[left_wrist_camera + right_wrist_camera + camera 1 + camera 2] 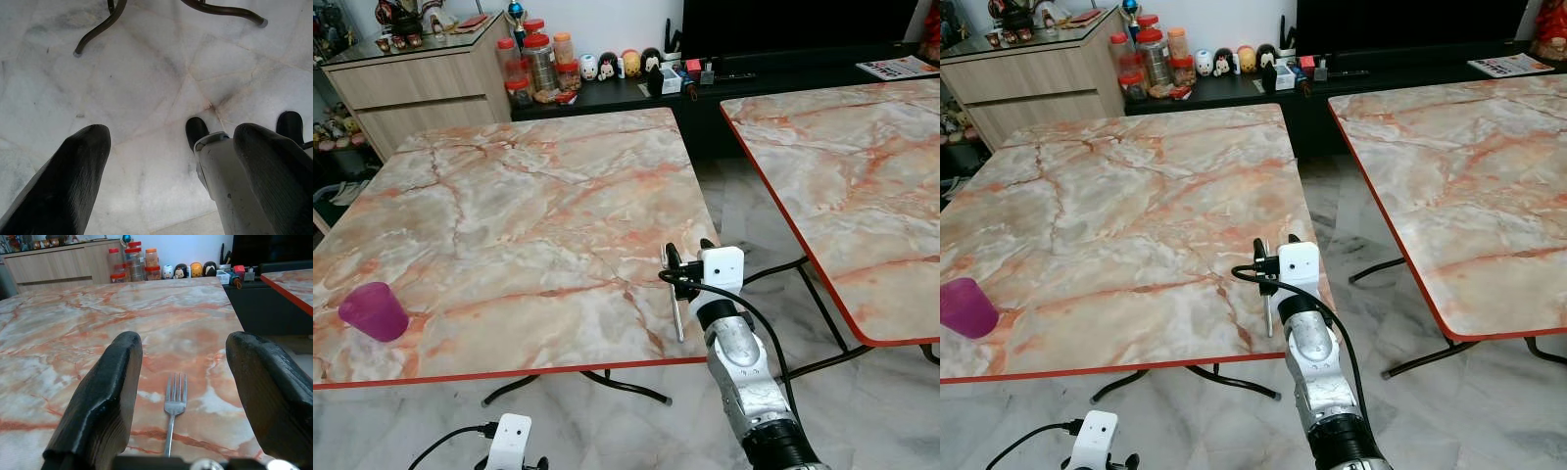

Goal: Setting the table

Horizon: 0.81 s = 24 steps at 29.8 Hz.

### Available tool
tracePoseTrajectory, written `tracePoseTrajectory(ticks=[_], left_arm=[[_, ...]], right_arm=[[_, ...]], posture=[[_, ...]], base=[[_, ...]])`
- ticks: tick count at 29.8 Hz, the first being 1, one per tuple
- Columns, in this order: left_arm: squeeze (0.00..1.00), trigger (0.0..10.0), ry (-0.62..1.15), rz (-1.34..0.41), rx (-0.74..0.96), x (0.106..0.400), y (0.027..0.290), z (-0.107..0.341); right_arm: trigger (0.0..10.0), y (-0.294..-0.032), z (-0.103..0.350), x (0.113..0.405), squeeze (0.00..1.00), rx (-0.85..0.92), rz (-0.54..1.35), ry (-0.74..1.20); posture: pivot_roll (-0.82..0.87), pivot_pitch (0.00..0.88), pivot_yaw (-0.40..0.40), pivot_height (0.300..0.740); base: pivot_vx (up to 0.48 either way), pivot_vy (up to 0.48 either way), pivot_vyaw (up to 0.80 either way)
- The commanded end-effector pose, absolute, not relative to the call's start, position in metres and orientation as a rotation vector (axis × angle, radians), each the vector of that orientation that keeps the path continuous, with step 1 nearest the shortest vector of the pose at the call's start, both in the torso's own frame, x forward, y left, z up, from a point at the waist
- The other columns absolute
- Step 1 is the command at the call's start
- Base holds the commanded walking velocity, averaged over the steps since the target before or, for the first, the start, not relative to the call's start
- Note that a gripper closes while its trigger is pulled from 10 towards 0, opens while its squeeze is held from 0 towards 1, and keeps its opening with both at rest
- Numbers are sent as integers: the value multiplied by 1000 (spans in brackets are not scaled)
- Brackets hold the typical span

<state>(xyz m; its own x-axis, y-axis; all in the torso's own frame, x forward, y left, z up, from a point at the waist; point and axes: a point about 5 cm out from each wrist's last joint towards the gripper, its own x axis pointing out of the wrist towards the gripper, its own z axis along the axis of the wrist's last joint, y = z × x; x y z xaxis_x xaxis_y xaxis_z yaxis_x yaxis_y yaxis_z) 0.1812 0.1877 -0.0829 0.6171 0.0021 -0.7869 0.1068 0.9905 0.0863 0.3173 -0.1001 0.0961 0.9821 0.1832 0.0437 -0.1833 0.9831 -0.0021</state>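
From the head views, the fork (676, 311) lay on the table (529, 215) near its front edge, far from the pink cup (374, 311). The right gripper (685, 257) hung just above it.

In the right wrist view, its fingers (105, 406) stood wide apart around the fork, probably set down as a place setting.

In the left wrist view, the left gripper (171, 181) hung open over the floor (146, 73), idle.

Right arm: silver, raised forward and extended ahead of the body.
Right gripper (178, 396): black fingers (105, 406) spread wide apart, nothing between them.
Left arm: hangs low at the side.
Left gripper (168, 166): pointed downward, fingers parted, holding nothing.
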Motion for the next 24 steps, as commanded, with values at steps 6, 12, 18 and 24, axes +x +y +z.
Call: tracePoseTrajectory(ticks=[6, 12, 18, 24], left_arm=[[0, 10000, 912, -43, 122, 180, 192, -83], [0, 10000, 911, -47, 122, 180, 192, -83], [0, 10000, 910, -50, 122, 181, 191, -83], [0, 10000, 910, -49, 117, 181, 189, -83]], right_arm=[[10000, -90, 103, 323, 0, 11, 206, -61], [10000, -90, 103, 323, 0, 7, 211, -64], [10000, -90, 103, 325, 0, 5, 214, -65], [10000, -92, 101, 326, 0, 2, 196, -45]], posture=[[-19, 0, 70, 740], [-22, 0, 68, 740], [-23, 0, 65, 740], [-20, 0, 61, 740]], base=[[0, 0, 0], [0, 0, 0], [0, 0, 0], [0, 0, 0]])
